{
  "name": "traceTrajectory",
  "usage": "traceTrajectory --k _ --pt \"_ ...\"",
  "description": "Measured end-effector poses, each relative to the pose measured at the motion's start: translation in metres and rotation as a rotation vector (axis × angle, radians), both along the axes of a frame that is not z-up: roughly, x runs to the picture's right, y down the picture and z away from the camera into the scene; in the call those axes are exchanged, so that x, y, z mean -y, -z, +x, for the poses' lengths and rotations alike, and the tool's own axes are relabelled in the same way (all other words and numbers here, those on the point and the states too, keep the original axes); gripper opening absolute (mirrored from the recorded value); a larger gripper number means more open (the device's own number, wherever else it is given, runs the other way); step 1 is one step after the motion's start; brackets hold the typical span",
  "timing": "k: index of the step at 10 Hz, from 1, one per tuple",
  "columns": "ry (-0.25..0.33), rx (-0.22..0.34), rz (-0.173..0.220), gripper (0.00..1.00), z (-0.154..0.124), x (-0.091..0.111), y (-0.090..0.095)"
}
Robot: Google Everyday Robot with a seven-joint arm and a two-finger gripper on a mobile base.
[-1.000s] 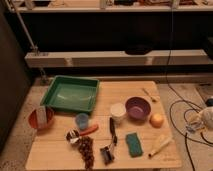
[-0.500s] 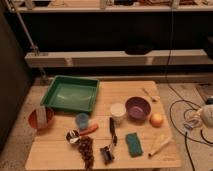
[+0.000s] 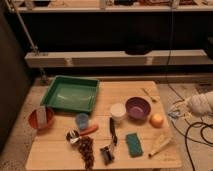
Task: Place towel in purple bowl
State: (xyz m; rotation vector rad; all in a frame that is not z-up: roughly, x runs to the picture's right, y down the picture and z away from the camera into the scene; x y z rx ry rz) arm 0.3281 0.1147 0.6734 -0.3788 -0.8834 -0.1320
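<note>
The purple bowl stands empty on the right half of the wooden table. A small green rectangular pad, which may be the towel, lies flat near the front edge, below the bowl. I cannot tell for certain that it is the towel. My gripper is the white end of the arm coming in from the right edge. It is beyond the table's right side, level with the bowl, and holds a small bluish-white thing.
A green tray is at the back left, and an orange bowl holding a card is at the left edge. A white cup, blue cup, orange fruit, black tools and pale long object lie around. Cables trail on the floor at right.
The white end of the arm at the right edge has come a little further into view, up and to the left. The things on the table have not moved.
</note>
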Motion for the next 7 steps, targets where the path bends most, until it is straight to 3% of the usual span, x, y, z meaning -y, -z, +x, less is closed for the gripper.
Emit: traceTrajectory --k 3,5,7 --pt "0.009 0.022 0.018 0.0 -0.027 -0.015 -0.009" --pt "0.025 0.023 0.047 0.0 -0.046 -0.037 -0.033" --pt "0.029 0.029 0.092 0.0 -0.069 -0.072 -0.072"
